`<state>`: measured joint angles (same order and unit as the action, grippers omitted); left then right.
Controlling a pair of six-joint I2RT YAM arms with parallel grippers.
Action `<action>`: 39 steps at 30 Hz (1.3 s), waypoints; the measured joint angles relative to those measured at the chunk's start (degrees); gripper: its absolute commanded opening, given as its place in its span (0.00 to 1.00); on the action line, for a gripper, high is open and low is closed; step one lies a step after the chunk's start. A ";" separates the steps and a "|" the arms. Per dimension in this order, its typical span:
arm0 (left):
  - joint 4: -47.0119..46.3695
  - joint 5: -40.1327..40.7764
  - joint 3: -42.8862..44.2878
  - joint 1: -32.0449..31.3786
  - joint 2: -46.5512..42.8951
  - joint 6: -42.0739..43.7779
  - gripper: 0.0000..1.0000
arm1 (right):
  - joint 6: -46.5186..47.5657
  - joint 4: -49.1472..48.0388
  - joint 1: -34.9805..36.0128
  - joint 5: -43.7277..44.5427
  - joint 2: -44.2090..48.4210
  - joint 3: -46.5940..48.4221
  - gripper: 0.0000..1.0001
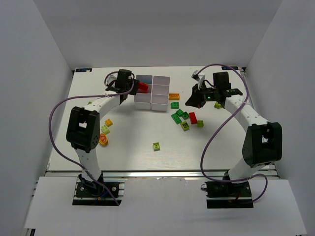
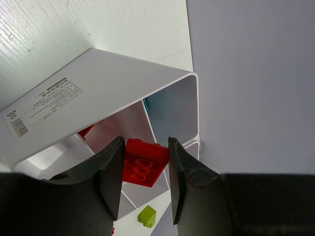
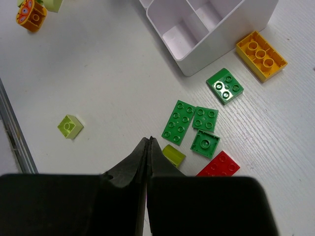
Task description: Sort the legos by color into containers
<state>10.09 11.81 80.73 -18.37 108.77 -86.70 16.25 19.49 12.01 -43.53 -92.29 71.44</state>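
My left gripper (image 2: 145, 143) is shut on a red brick (image 2: 144, 163), holding it by its long sides over the left column of the white tray (image 2: 98, 93). From above, the red brick (image 1: 142, 87) hangs at the left rim of the containers (image 1: 158, 106). A light blue piece (image 2: 146, 105) shows in a far compartment. My right gripper (image 3: 149, 139) is shut and empty, hovering above a lime brick (image 3: 173, 155) beside several dark green bricks (image 3: 180, 121) and a red brick (image 3: 219, 165).
An orange-yellow brick (image 3: 261, 48) lies right of the tray. A lone lime brick (image 1: 156, 146) sits mid-table. Orange and lime pieces (image 1: 105, 130) lie by the left arm, and another lime brick (image 1: 217, 105) is under the right arm. White walls enclose the table.
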 measured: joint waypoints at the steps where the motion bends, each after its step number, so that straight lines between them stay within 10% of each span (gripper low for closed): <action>1: -0.02 0.00 0.00 -0.04 0.11 -0.04 0.41 | 0.02 0.00 0.00 0.00 0.00 0.00 0.01; 20: 0.02 -0.35 0.81 -0.17 0.57 -0.15 0.60 | 0.79 0.09 0.00 0.07 0.20 -0.02 0.31; 29: 1.14 0.92 -0.87 -0.09 -6.91 14.82 0.25 | 1.99 1.55 0.00 8.70 0.33 -0.11 0.60; 35: -5.46 -2.71 -20.83 4.15 -31.50 28.06 0.82 | 2.45 4.22 0.04 17.35 -0.96 -0.52 0.78; 39: -6.67 -3.61 -29.66 8.37 -43.06 32.57 0.88 | 2.05 6.32 0.85 22.51 -4.85 -0.46 0.79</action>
<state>3.42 8.21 51.07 -10.00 65.71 -54.13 18.31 25.80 12.86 -21.02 -97.14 70.98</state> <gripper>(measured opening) 0.858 0.789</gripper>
